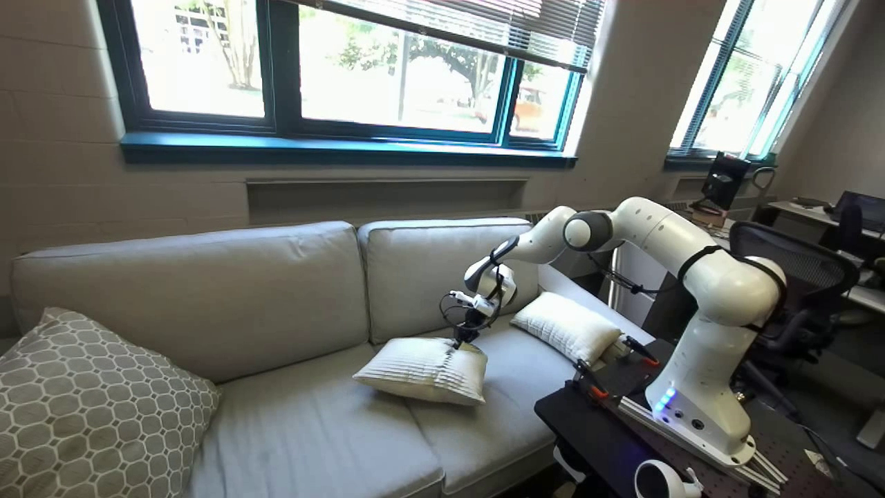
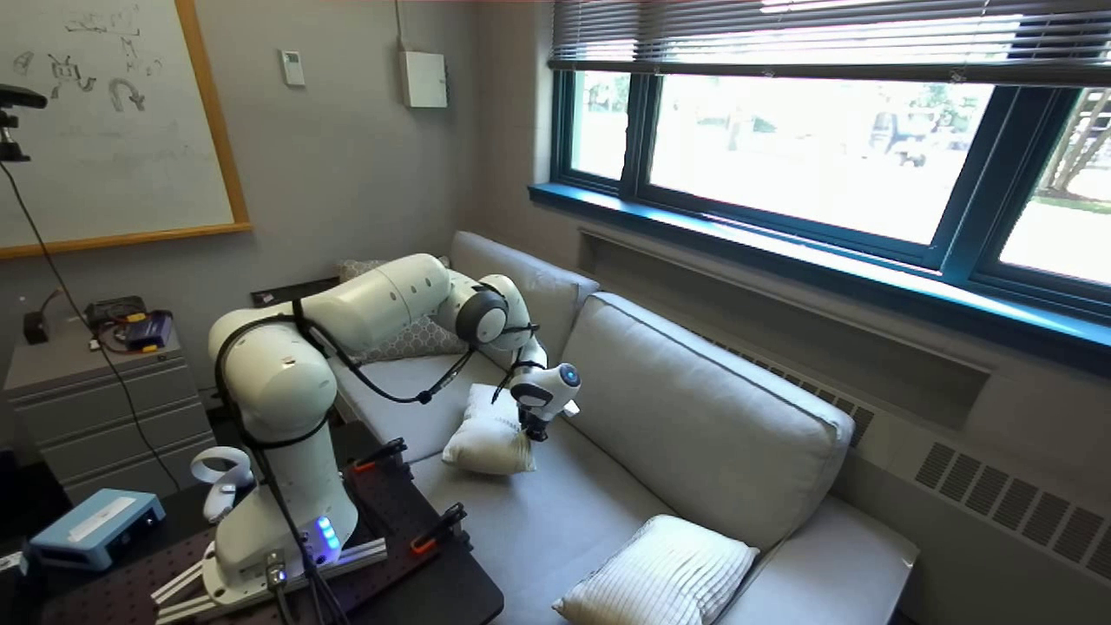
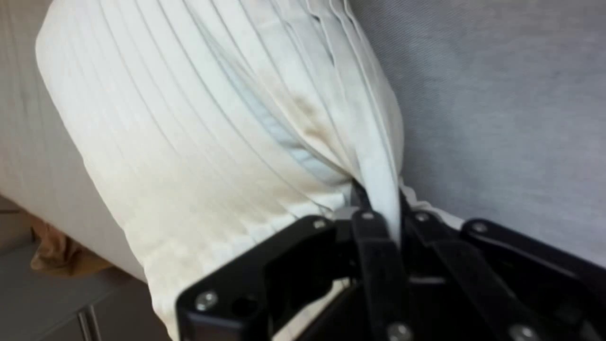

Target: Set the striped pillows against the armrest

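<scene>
Holding a striped pillow (image 1: 415, 370) over the seam of the sofa seat (image 1: 297, 429), well apart from the armrest (image 2: 833, 569); leaving unclear, from these angles, whether fully resting there. Looking soft, probably light, and creasing deeply at the pinch, so likely sagging and pivoting from there when lifted. Clenching a fold of pleated cover near one edge with the end effector (image 3: 381, 204). Seeming a sensible hold: probably finding good friction in the cloth, hardly risking breakage, though possibly twisting for want of support at the opposite side. Perhaps needing a deeper bite, nearer the middle, if drooping too far. Further out, seeing the second striped pillow (image 2: 664, 573) lying beside the armrest, apparently touching it. Farther still, noticing a larger lattice-patterned cushion (image 1: 104, 408) at the opposite end of the sofa seat, probably not belonging to the job.
</scene>
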### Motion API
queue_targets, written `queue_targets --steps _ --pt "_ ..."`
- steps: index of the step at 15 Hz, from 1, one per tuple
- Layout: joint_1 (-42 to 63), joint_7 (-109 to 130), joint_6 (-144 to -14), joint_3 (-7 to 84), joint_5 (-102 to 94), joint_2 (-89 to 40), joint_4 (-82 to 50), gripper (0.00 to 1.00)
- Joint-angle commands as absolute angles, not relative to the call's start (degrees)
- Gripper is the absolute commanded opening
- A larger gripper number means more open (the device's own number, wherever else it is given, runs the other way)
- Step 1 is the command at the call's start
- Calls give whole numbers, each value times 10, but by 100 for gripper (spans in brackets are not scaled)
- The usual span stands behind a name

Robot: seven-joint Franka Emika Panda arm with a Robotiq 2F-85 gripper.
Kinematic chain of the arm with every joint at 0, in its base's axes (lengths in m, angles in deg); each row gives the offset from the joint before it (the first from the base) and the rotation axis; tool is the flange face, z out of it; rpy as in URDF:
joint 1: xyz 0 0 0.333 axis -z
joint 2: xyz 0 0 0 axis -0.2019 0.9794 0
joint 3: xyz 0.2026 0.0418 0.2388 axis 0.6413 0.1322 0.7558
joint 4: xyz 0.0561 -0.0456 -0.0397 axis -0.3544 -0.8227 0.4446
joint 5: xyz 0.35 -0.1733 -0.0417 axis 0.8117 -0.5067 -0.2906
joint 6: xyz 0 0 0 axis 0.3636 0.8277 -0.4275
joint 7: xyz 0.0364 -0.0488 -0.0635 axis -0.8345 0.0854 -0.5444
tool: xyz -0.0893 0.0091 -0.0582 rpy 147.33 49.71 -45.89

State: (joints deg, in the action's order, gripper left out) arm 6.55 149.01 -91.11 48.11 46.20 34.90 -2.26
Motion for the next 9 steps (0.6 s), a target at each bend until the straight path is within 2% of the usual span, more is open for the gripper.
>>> queue_targets --steps 1,9 --pt "71 1485 -1026 478 539 253 -163 6" --pt "57 1496 -1316 528 741 104 -390 6"
